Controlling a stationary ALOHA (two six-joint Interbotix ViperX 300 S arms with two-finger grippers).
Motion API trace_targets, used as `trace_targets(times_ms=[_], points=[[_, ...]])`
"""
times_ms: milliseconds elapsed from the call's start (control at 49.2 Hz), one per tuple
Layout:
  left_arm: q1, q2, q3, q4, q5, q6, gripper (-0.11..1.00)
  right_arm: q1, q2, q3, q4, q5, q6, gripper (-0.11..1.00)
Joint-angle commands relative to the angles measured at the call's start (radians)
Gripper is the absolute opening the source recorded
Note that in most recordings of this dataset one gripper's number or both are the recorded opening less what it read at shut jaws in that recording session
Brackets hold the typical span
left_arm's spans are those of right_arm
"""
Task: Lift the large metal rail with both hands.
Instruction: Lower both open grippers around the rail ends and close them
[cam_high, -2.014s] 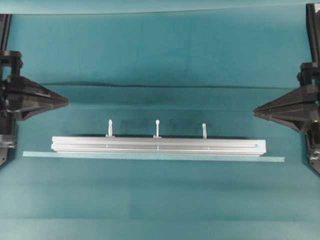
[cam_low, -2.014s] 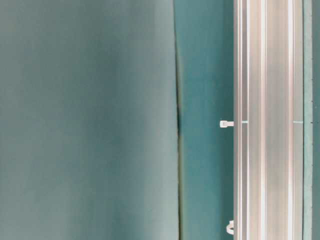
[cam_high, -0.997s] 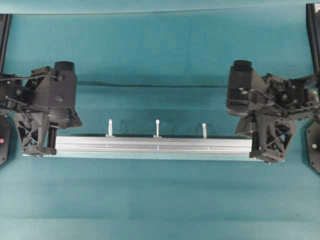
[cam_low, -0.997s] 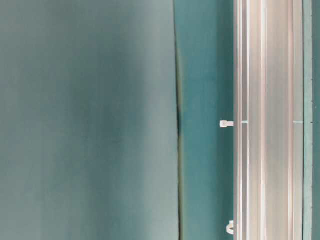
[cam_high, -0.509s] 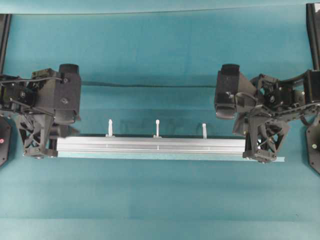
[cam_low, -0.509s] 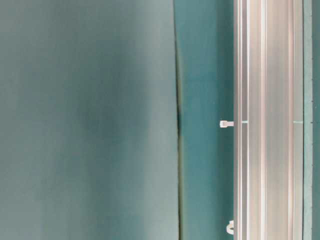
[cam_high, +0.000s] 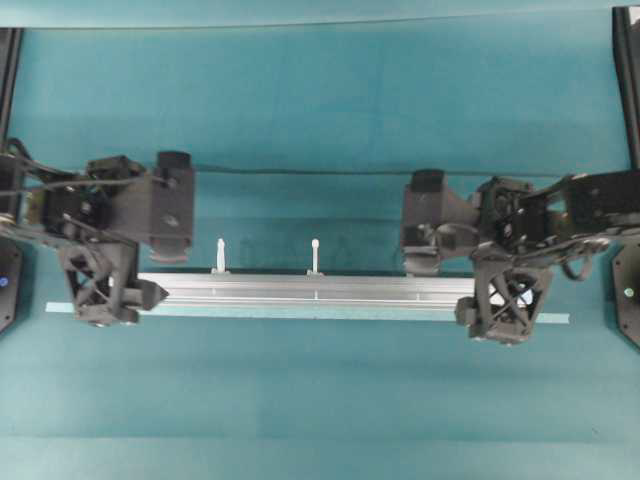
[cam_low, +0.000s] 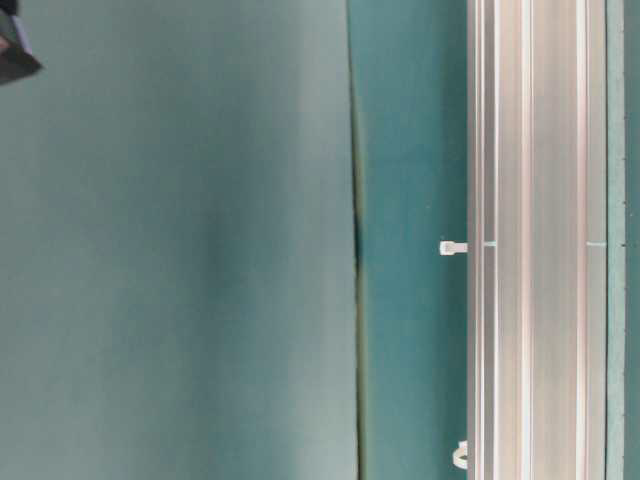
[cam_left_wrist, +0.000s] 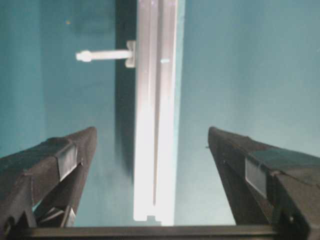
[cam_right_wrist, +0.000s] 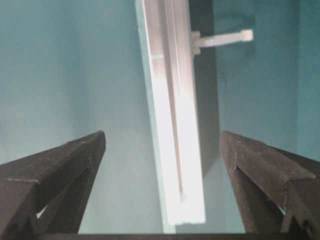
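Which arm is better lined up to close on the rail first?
Left, marginally. The left gripper has the large metal rail centred between open fingers; in the right gripper it runs slightly skewed. Both straddle an end.

I see the silver, lengthwise-grooved rail (cam_high: 310, 290) with pale pegs (cam_high: 219, 256) on a teal cloth (cam_high: 320, 400), a pale strip (cam_high: 556, 318) beside it, and black lattice-framed grippers (cam_high: 128, 292).

The rail (cam_high: 310, 290) lies across mid-frame on the worktop (cam_high: 320, 100). The left end effector (cam_high: 110, 292) straddles its left end, the right end effector (cam_high: 500, 305) its right end.
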Motion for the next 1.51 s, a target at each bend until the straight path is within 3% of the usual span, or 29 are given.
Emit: trace_targets(times_ms=[0, 183, 549, 895, 1485], points=[[0.000, 0.014, -0.002, 0.002, -0.020, 0.000, 0.99, 0.008, 0.029, 0.011, -0.003, -0.025, -0.011, 0.97], [0.002, 0.051, 0.025, 0.002, -0.029, 0.003, 0.99, 0.006, 0.054, 0.037, -0.005, -0.051, -0.014, 0.97], [-0.005, 0.126, 0.078, 0.002, -0.156, -0.006, 0.99, 0.008, 0.087, 0.069, -0.021, -0.072, -0.048, 0.97], [-0.003, 0.210, 0.130, 0.002, -0.322, 0.002, 0.99, 0.006, 0.121, 0.114, -0.025, -0.166, -0.057, 0.97], [0.003, 0.281, 0.189, 0.002, -0.459, 0.011, 0.99, -0.011, 0.222, 0.158, -0.032, -0.328, -0.087, 0.97]])
